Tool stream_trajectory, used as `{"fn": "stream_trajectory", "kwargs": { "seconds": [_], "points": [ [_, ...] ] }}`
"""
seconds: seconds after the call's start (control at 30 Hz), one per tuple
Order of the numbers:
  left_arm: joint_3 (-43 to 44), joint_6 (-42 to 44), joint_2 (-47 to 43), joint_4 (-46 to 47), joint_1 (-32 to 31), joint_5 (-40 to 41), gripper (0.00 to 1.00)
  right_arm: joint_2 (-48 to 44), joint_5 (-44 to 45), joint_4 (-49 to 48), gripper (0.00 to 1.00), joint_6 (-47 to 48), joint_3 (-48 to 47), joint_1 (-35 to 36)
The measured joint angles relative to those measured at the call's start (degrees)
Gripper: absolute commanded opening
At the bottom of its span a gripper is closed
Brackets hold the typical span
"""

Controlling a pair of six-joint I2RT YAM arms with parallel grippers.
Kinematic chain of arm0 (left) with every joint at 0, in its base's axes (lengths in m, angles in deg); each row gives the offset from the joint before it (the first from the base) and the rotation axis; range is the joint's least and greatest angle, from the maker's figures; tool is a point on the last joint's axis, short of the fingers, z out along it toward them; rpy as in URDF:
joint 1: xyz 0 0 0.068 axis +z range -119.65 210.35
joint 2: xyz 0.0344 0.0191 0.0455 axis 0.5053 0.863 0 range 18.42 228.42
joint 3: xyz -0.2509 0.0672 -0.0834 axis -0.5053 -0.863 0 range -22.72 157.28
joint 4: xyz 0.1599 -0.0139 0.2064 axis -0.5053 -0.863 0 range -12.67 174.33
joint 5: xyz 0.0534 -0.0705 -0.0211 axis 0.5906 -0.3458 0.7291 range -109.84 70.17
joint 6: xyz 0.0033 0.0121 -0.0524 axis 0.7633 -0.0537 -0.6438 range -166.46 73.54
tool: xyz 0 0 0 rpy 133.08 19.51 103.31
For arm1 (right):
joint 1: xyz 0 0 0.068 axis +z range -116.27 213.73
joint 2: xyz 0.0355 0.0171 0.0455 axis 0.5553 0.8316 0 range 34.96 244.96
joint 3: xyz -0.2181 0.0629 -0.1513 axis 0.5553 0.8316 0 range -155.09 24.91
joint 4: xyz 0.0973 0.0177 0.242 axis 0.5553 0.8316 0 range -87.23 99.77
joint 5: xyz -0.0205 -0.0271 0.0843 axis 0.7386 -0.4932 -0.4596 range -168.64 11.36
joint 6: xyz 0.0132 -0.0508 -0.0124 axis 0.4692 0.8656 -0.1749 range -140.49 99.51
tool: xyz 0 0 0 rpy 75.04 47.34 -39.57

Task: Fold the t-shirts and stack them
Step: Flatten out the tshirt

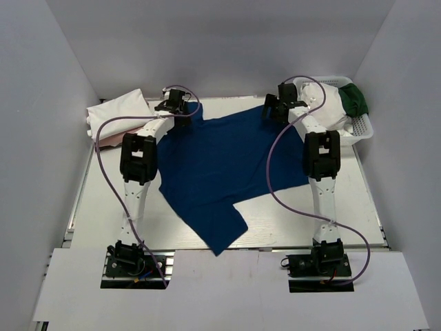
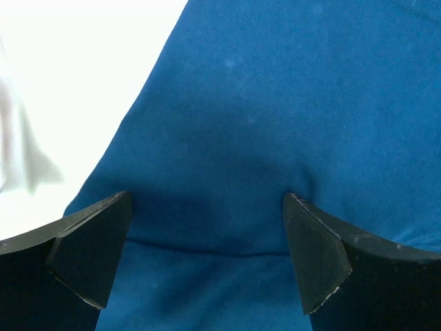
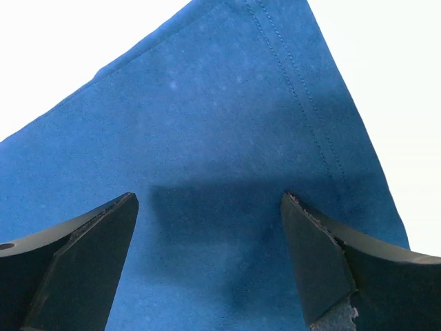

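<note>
- My left gripper [image 1: 173,102] has its fingers [image 2: 89,255] spread wide, with nothing pinched between them.
- The blue shirt [image 1: 220,172] lies directly under those fingers and fills the gap between them. In the wrist view its edge runs up and away just outside the left-hand finger, and the bare table [image 1: 289,221] shows bright beyond it.
- I cannot tell whether the left fingertips rest on the cloth or hang just above it.
- My right gripper [image 1: 279,107] reads the same way: fingers [image 3: 324,262] wide apart, nothing gripped.
- Under the right fingers I see a far corner of the blue shirt. A double-stitched hem comes from ahead of the fingers and passes the outer side of the right-hand finger, and a shadow lies on the cloth between the tips.
- From above, the blue shirt is spread mostly flat. Its far edge runs from one pair of fingers to the other, and the rest trails back from the fingers toward the arm bases, ending in a narrow flap at the near edge of the table.
- The white shirt [image 1: 120,109] lies folded flat just to the left of the left fingers, not between them, with the pink shirt [image 1: 103,142] peeking out beneath its near side.
- The basket [image 1: 362,127] stands just to the right of the right fingers. It holds a white cloth [image 1: 331,103] on the side nearer the fingers and the green shirt [image 1: 355,100] on the side farther from them.
</note>
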Motion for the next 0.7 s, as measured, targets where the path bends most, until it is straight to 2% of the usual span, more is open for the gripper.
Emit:
{"fn": "stream_trajectory", "kwargs": {
  "seconds": [0.17, 0.3, 0.43, 0.57, 0.7],
  "points": [
    [13.38, 3.78, 8.07, -1.42, 0.44, -3.21, 1.0, 4.35, -3.37, -1.49, 0.9, 0.46, -6.49, -1.68],
    [17.16, 7.45, 10.25, -1.29, 0.83, -6.75, 1.0, 4.68, -7.32, -3.39, 0.9, 0.44, -6.36, -2.8],
    [18.69, 9.22, 11.1, -1.38, 0.92, -8.61, 1.0, 1.92, -8.96, -8.09, 0.9, 2.6, -0.46, -2.97],
    [18.56, 9.57, 10.62, -1.92, 0.9, -9.55, 1.0, -3.32, -9.14, -7.74, 0.9, 5.55, 6.88, -2.62],
    [11.65, 7.74, 4.9, -3.23, 0.74, -10.86, 1.0, -11.02, -8.15, -7.69, 0.9, 8.0, 15.34, -1.51]
  ]
}}
